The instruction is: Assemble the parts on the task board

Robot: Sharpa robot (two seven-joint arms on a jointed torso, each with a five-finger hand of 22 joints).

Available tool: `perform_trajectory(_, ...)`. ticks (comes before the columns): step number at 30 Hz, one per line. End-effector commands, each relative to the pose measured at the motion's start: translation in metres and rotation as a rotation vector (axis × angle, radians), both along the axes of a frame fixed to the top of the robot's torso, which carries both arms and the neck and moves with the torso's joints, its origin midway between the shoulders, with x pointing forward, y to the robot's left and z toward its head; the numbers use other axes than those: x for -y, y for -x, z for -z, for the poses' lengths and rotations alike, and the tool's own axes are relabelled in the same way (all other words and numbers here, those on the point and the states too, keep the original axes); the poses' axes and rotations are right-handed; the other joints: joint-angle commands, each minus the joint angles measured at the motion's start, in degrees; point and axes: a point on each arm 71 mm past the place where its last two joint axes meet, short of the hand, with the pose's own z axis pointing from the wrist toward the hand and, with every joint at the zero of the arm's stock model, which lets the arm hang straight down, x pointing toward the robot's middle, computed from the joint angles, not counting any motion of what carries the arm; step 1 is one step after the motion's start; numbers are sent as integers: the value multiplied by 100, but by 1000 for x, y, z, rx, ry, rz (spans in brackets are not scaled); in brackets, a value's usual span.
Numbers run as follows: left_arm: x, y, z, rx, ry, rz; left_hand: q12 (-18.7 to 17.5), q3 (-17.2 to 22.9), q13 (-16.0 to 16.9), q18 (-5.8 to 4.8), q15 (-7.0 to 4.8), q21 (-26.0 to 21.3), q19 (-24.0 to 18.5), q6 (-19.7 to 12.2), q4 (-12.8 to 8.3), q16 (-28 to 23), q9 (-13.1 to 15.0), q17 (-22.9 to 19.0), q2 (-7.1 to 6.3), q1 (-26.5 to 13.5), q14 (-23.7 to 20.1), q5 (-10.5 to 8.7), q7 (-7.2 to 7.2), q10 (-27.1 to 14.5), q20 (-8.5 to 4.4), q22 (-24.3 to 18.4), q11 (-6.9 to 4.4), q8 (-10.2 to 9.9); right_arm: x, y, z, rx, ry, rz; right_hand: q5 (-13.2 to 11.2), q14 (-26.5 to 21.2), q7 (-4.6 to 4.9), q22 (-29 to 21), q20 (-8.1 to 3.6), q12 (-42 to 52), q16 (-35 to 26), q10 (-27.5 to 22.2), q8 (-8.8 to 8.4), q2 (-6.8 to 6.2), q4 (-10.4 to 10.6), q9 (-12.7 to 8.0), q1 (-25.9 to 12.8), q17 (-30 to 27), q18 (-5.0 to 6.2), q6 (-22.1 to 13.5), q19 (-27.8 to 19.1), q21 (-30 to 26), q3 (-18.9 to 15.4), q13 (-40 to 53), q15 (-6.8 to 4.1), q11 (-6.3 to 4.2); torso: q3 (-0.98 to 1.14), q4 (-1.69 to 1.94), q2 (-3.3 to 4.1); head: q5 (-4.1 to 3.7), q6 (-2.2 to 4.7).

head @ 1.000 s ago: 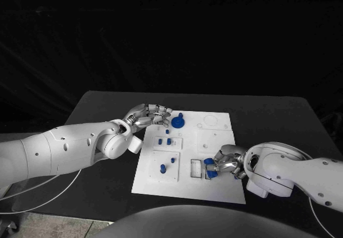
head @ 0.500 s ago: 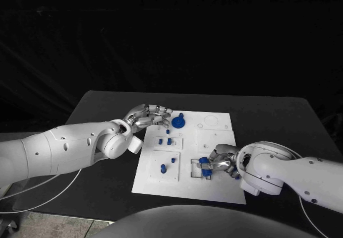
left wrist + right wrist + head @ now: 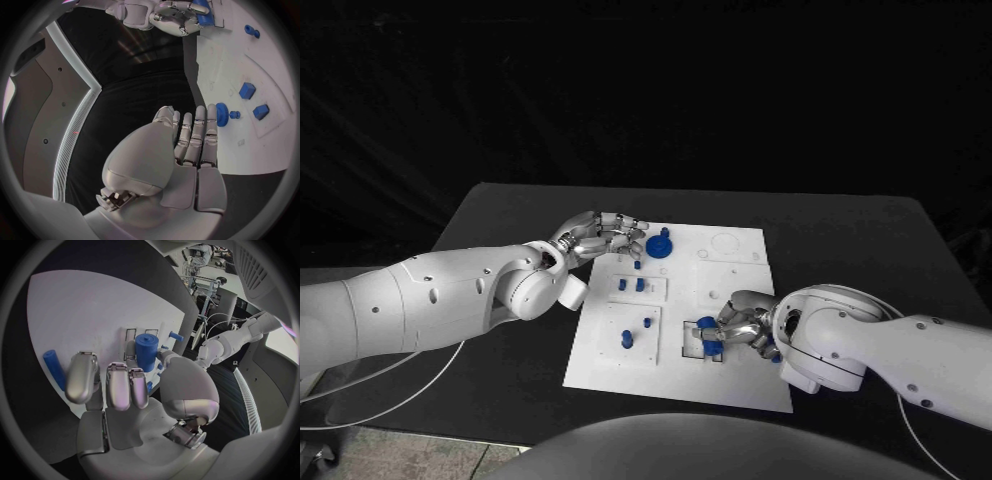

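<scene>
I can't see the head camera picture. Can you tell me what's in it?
The right robot hand holds a blue part over the near end of the white task board. The left robot hand rests at the board's far corner beside a round blue part.

The task board (image 3: 733, 380) lies mid-table (image 3: 877, 240), left hand (image 3: 600, 236) at its far-left corner, right hand (image 3: 740, 322) over its near-right part.

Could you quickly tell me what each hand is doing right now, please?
Left hand: open, fingers straight at the task board edge, holding nothing.
Right hand: holding a blue part over the board.
</scene>
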Motion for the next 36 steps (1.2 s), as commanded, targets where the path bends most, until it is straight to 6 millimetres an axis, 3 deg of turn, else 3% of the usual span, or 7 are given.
perform_trajectory(1,3,1,1,-12,15,21,-20,41,-5,-36,-5,-6,-1,-1,-1,26,-9,-8,14,40,-21,20,34,7,-18,5,28,0,-3,5,5,-31,16,-34,-208,320,8,835,-5,22,-39,602,3,-17,20,0,-107,306,77,-40,-48,-60,-50,1508,42,28,-1,-1,-4,7,1)
perform_trajectory(15,3,1,2,-20,13,27,-20,55,-9,-38,-6,-3,-3,-2,-1,29,-11,-9,16,42,-21,22,39,8,-22,14,38,1,-6,6,5,-42,20,-51,-1666,312,48,833,27,22,-51,602,14,161,100,-17,-744,303,87,-153,-46,-170,-478,1508,75,66,-1,2,-5,19,1)
perform_trajectory(29,2,1,2,-23,11,26,-21,58,-10,-38,-7,-2,-4,-2,-1,30,-12,-9,17,42,-21,22,40,8,-22,17,41,1,-4,6,3,-22,15,-41,-1768,332,31,858,24,22,0,602,80,284,108,0,-899,362,77,-94,-14,-117,-557,1508,67,53,-3,1,-10,37,1)
perform_trajectory(36,2,1,2,-26,11,28,-21,58,-10,-38,-7,-2,-4,-2,-1,30,-12,-9,17,42,-21,22,40,8,-22,17,41,1,-5,6,0,-21,6,-41,-1806,361,-34,893,-14,22,56,602,320,348,99,153,-953,424,60,18,38,-22,-630,1508,20,-3,-5,5,-10,67,1)
